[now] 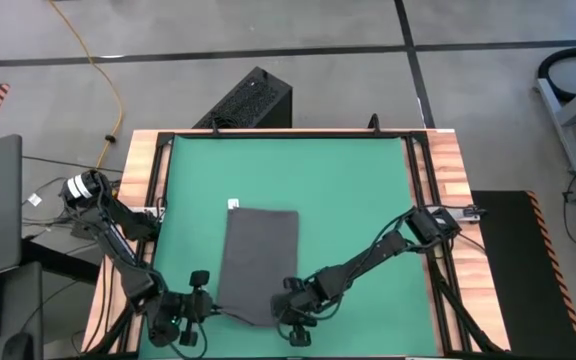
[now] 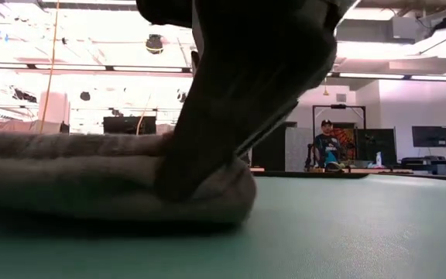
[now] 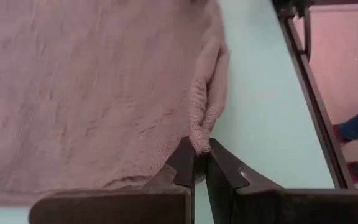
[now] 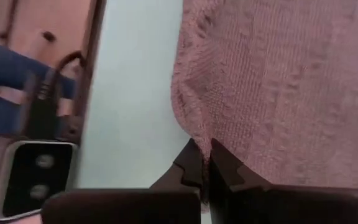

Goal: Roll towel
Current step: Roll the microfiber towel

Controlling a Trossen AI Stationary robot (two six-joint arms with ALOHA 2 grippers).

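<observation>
- Nearest the robot's base, the left end effector [image 1: 196,305] sits at the towel's near left corner. Its two dark fingers [image 3: 182,167] are pinched together on a bunched fold of the cloth.
- The right end effector [image 1: 290,310] sits at the near right corner. Its fingers [image 4: 194,163] are likewise closed tight on the towel's edge.
- The towel [image 1: 260,262], a dark grey rectangle, lies flat on the green mat [image 1: 348,185] that covers the wooden worktop [image 1: 136,170]. It rests in the near middle of the mat, its long sides running away from the robot.
- From table height, the near edge of the towel looks slightly lifted and humped where it is gripped.
- A small white tag [image 1: 233,204] shows at the towel's far left corner.
- Judged from this, the step in hand is the first grasp: both near corners are held, and no roll is formed yet.
- The next move likely calls for both arms to lift the near edge a little and carry it forward over the cloth together, keeping level so the roll starts straight.
- Beyond the worktop, a person [image 2: 327,147] sits far back in the room.
</observation>
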